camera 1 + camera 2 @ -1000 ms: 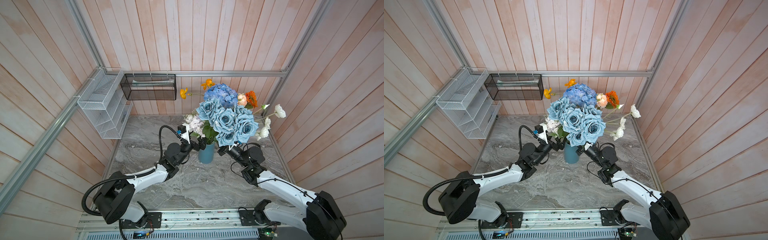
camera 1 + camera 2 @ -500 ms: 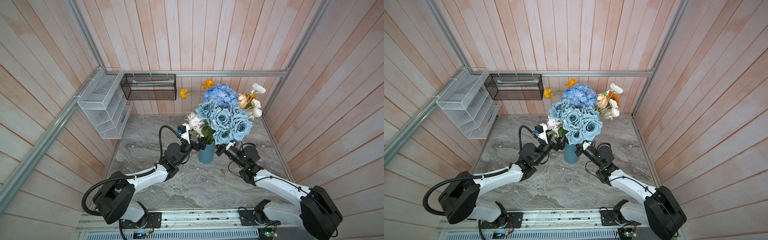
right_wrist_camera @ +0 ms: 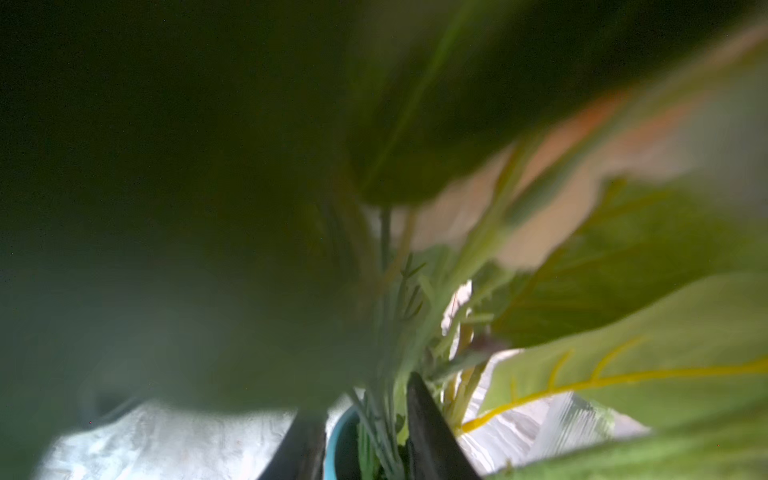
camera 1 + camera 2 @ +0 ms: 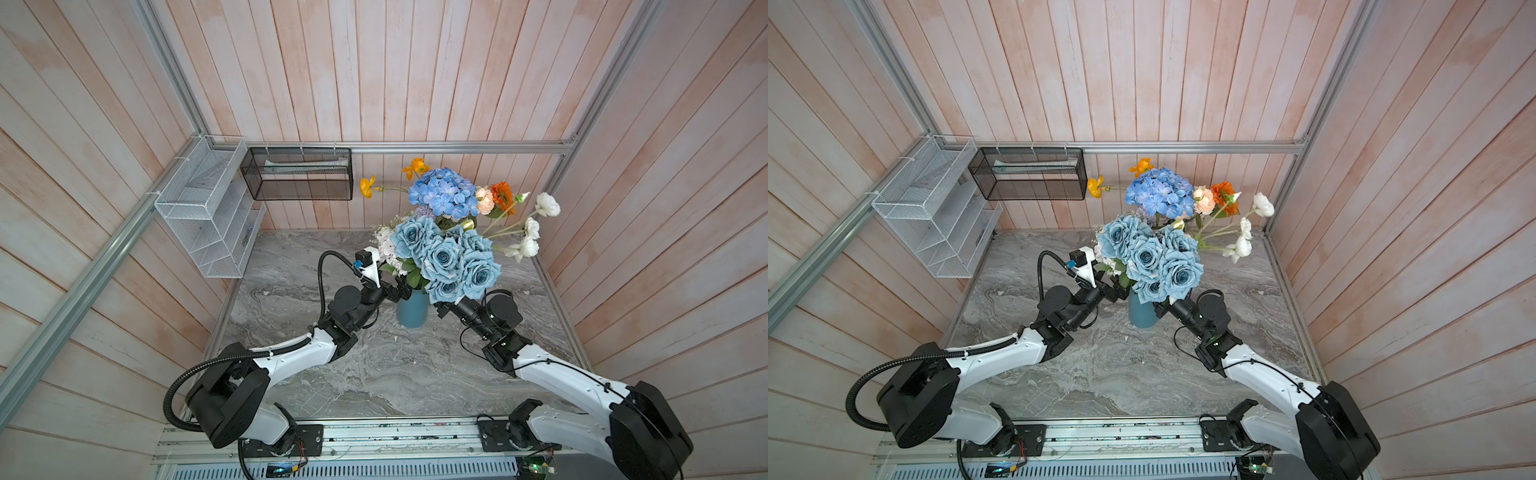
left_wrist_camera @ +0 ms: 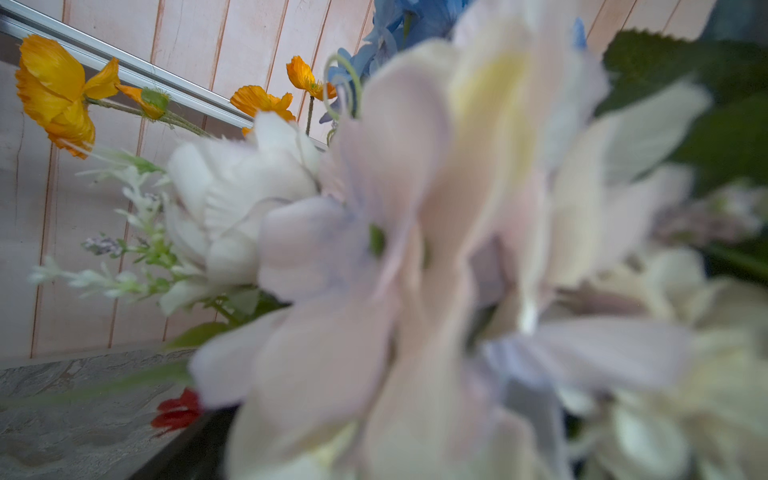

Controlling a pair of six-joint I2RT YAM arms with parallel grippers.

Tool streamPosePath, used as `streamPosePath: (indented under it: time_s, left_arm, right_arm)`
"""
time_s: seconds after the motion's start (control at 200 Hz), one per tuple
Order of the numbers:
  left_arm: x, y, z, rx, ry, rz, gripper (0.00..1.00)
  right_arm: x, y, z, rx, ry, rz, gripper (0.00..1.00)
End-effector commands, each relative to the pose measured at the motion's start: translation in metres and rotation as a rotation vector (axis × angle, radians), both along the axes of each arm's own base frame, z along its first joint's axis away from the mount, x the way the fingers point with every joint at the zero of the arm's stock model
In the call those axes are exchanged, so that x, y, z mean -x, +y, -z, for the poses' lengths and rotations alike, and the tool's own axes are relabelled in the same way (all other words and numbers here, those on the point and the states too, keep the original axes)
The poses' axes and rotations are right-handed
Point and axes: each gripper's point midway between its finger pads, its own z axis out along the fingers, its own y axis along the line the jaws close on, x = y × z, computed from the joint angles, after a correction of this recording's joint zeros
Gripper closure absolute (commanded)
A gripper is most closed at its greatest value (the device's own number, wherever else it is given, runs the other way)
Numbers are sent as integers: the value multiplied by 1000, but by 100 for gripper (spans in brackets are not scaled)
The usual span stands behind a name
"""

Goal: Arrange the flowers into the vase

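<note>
Right wrist: right claw [image 3: 362,401] partly open, flower stems [image 3: 380,432] between fingers [image 3: 428,432] above vase [image 3: 338,442]; left claw [image 4: 400,289] wide

The flowers [image 4: 457,245] stand bunched, stems down, in a teal-blue vase [image 4: 412,312] set upright on the counter [image 4: 374,374]. Dusty-blue roses [image 4: 441,259] crowd the front and a blue hydrangea [image 4: 442,193] rises behind them. Orange poppies [image 4: 367,185] lean out to the left, and white blooms [image 4: 546,204] on long stems splay to the right.
</note>
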Motion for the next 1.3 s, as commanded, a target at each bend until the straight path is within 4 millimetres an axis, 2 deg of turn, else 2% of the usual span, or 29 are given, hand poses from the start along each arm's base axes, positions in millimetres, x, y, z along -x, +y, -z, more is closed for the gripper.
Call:
streamPosePath:
  time_s: [0.0, 0.075, 0.18, 0.335, 0.44, 0.67, 0.95, 1.295]
  left_arm:
    - [0, 3, -6, 13, -9, -7, 0]
    - [0, 3, -7, 14, -10, -8, 0]
    - [0, 3, -7, 12, -11, -5, 0]
    - [0, 3, -7, 12, -9, -7, 0]
    - [0, 3, -8, 11, -10, -8, 0]
    - [0, 3, -7, 8, -11, -8, 0]
    - [1, 4, -6, 14, -7, -7, 0]
    - [2, 5, -5, 13, -5, -9, 0]
  right_arm:
    - [7, -4, -24, -31, -39, -12, 66]
    - [7, -5, -30, -36, -55, -6, 67]
    - [3, -4, -28, -34, -53, 7, 74]
    - [-1, 2, -15, -20, -23, -11, 89]
    - [-5, 3, 1, -3, 11, -1, 95]
    - [-14, 1, 41, 36, 103, 35, 99]
    - [-19, 4, 70, 88, 167, 42, 100]
    - [-13, 0, 84, 121, 210, 40, 100]
